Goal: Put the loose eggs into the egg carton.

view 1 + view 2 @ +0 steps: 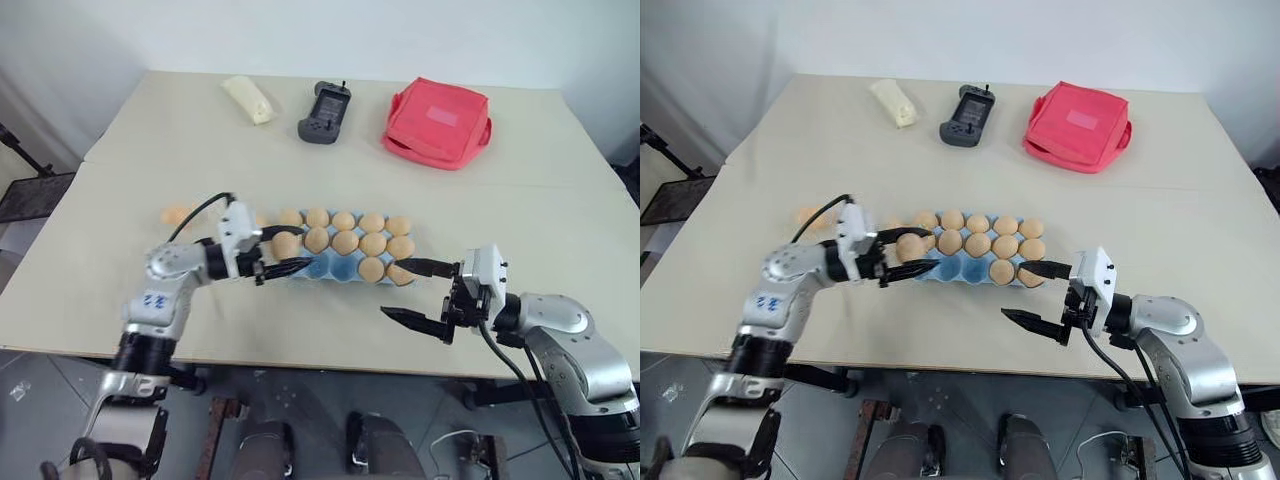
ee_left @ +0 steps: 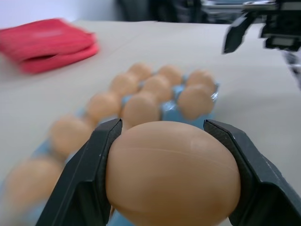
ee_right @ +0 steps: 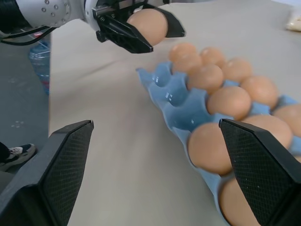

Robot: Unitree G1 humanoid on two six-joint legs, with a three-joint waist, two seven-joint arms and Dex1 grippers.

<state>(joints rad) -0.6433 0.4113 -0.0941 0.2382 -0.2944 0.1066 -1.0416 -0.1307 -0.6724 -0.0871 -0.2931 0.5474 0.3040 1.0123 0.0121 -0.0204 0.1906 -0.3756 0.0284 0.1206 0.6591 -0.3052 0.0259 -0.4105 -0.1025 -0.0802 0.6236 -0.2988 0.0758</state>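
Egg carton (image 1: 330, 268) mid-table and mostly full, left gripper (image 1: 283, 248) clamped on one egg (image 1: 286, 244) over the carton's left end, right gripper (image 1: 418, 292) spread wide and empty by the right end, another loose egg (image 1: 175, 214) lying off to the left

— Where's the left hand (image 1: 283, 252)?

— At about nine o'clock, forearm bent in from the left edge, wrist level, pointing toward three o'clock. Its two black fingers (image 2: 89, 174) are clamped on either side of an egg (image 2: 173, 173), one finger on each flank.

— And the right hand (image 1: 415, 290)?

— Down at four o'clock, elbow out toward the right edge, wrist level, pointing back toward nine o'clock. Its fingers (image 3: 51, 162) stand wide apart with nothing between them, one higher than the other in the head views.

— Do the two hands touch?

— No, well apart, facing each other.
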